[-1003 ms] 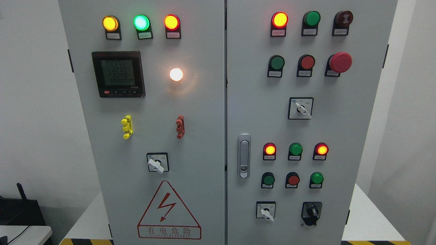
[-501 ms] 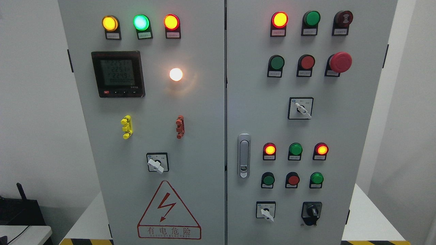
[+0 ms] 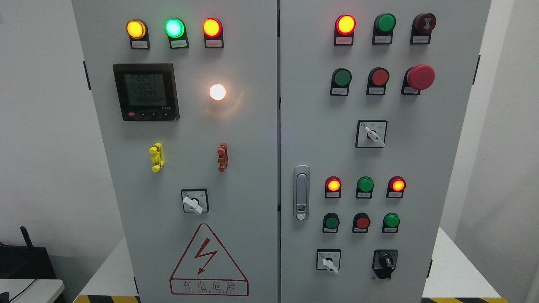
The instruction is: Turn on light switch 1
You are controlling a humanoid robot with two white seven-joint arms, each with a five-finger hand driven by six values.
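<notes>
Grey cabinet (image 3: pixel 252 168) fills the frame; no hand is seen, so the state of the fingers cannot be told. Which control is light switch 1 cannot be read. Several white selector knobs (image 3: pixel 193 205) look alike, so the wrong one could be turned.

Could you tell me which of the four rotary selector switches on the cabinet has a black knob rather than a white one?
The black-knobbed rotary selector switch at the right door's bottom right; the other three have white knobs.
</notes>
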